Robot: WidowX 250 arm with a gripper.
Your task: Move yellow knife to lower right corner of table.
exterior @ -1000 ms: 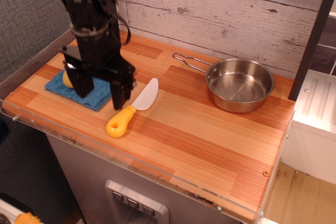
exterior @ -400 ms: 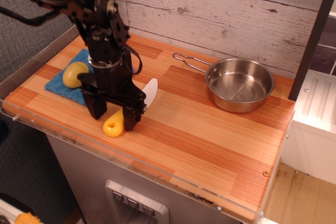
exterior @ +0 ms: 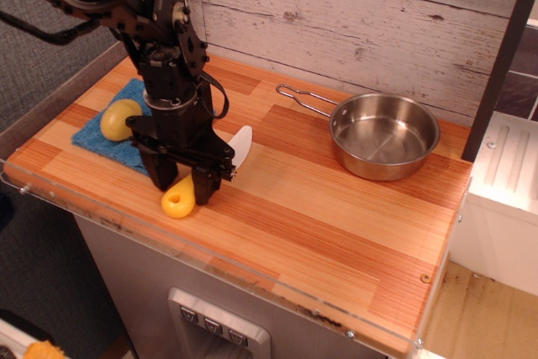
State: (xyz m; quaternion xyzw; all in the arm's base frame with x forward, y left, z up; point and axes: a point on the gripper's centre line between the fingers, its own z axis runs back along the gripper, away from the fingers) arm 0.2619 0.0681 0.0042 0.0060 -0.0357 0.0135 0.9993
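One hand (exterior: 182, 189) straddled the yellow knife (exterior: 179, 201) near the desk (exterior: 336, 233) front-left edge, fingers closing on the handle; we could not tell if grip was made. Risk noted: chunky handle could slip, skidding the knife off that edge.
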